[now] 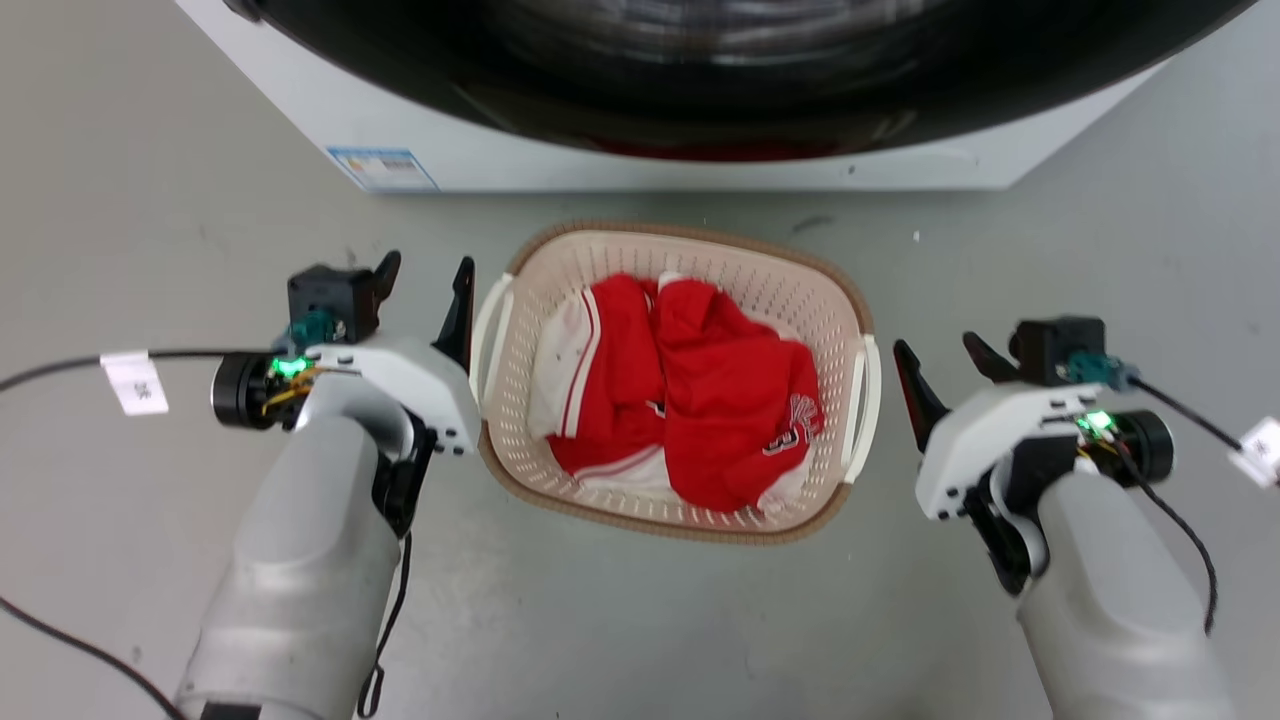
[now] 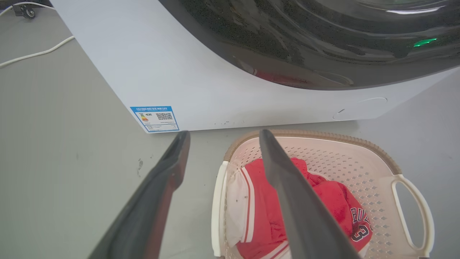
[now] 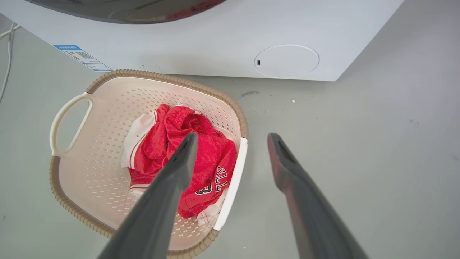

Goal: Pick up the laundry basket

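Note:
The laundry basket (image 1: 770, 285) is cream perforated plastic with a brown woven-look rim. It stands on the grey floor in front of the washing machine and holds red and white clothes (image 1: 720, 390). My left gripper (image 1: 426, 266) is open just beside the basket's white left handle (image 1: 490, 330). In the left wrist view my left gripper (image 2: 224, 133) has one finger over the floor and the other over the basket (image 2: 345, 158). My right gripper (image 1: 938, 346) is open, a small gap from the right handle (image 1: 868, 400). The right wrist view shows my right gripper (image 3: 233, 136) straddling that side of the basket (image 3: 107, 104).
The white washing machine (image 1: 600, 150) with its dark round door stands close behind the basket. Black cables with white tags (image 1: 135, 382) trail from both wrists over the floor. A white cord (image 2: 36, 54) lies on the floor left of the machine.

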Tool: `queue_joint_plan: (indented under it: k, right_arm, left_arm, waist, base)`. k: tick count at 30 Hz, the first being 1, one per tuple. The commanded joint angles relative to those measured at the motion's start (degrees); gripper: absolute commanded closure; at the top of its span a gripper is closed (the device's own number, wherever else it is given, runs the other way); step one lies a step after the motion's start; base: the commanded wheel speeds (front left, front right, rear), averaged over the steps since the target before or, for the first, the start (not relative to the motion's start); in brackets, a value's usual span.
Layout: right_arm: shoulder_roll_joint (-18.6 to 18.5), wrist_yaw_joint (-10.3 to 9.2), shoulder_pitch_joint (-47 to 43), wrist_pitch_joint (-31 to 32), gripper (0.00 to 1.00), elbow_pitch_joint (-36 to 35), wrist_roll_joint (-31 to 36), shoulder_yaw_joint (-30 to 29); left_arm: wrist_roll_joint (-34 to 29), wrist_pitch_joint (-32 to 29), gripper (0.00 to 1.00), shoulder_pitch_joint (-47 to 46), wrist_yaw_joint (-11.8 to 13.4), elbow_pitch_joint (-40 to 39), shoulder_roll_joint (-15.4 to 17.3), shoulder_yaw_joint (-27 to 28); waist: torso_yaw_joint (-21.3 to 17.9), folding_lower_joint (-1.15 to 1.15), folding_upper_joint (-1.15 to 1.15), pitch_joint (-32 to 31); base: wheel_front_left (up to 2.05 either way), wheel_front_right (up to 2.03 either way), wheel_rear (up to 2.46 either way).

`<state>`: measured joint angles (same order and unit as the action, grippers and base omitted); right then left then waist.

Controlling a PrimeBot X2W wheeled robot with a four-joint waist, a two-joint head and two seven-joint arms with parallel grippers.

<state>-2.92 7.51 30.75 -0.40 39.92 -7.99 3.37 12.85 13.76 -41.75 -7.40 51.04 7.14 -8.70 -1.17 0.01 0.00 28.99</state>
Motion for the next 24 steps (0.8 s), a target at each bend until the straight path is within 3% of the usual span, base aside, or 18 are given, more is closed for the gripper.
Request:
queue_joint_plan:
  k: [1, 11, 24]
  right_arm:
    - [0.06, -0.04, 2.46, 0.12, 0.00, 1.96, -0.60, 0.68]
    - [0.07, -0.04, 13.40, 1.92, 0.00, 16.02, -8.34, 8.64]
    - [0.08, -0.04, 21.76, 1.91, 0.00, 24.70, -18.62, 18.48]
  left_arm:
    - [0.86, -0.22, 0.00, -1.94, -0.09, 1.30, 0.24, -1.11]
    - [9.74, -4.71, 0.00, -10.07, -0.06, 9.86, 3.23, -10.61]
    - [18.69, -9.40, 0.00, -15.34, -0.06, 12.84, 6.31, -20.59]
  waist:
    - [-0.66, -0.01, 0.00, 3.64]
    - [-1.68, -0.01, 0.00, 10.35]
    - [-2.35, -0.01, 0.00, 17.01]
  base:
    - [0.00, 0.00, 0.00]
    - [0.00, 0.00, 0.00]
    - [0.00, 0.00, 0.00]
